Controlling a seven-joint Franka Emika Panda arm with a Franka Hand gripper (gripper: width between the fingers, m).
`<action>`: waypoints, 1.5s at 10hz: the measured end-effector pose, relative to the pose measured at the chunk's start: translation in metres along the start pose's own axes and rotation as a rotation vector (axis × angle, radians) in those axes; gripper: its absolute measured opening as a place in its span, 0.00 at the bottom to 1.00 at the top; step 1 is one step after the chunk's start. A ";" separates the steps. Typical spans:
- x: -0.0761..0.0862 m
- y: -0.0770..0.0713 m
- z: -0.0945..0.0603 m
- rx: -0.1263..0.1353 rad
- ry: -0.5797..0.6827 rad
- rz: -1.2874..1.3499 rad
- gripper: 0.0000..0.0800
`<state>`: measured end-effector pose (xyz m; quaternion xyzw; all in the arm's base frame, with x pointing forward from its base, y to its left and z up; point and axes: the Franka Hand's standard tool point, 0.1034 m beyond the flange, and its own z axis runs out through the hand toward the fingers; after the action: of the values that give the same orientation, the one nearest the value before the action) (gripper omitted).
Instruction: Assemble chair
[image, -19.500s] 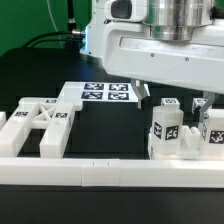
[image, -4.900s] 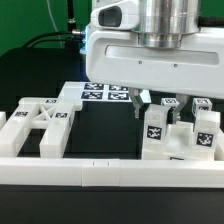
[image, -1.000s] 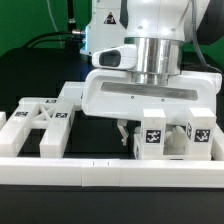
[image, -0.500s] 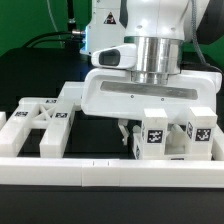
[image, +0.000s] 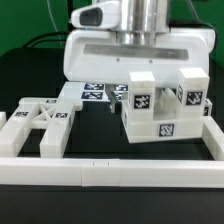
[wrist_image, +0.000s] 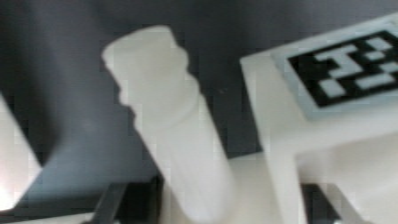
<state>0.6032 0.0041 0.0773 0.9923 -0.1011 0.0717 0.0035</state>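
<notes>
1. The chair piece (image: 158, 112), a tagged slab with square posts, is up off the table (image: 30, 80) and tilted, on the exterior view's right.
2. My hand (image: 120, 98) is closed about halfway on one edge of it, so the bulk hangs off to the side.
3. The X-braced panel (image: 40, 125) lies flat, well apart from it. The border rail (image: 110, 172) runs in front.
4. My worry: with a grip this off-centre, the piece could swing or slip. A low corner might also clip the rail or the marker board (image: 100, 92).
</notes>
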 end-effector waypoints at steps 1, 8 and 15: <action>0.012 0.000 -0.006 0.002 0.018 0.003 0.40; -0.024 0.018 -0.006 0.012 -0.481 0.062 0.40; -0.058 0.051 -0.003 -0.077 -1.042 0.198 0.40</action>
<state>0.5368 -0.0338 0.0715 0.8812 -0.1850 -0.4347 -0.0176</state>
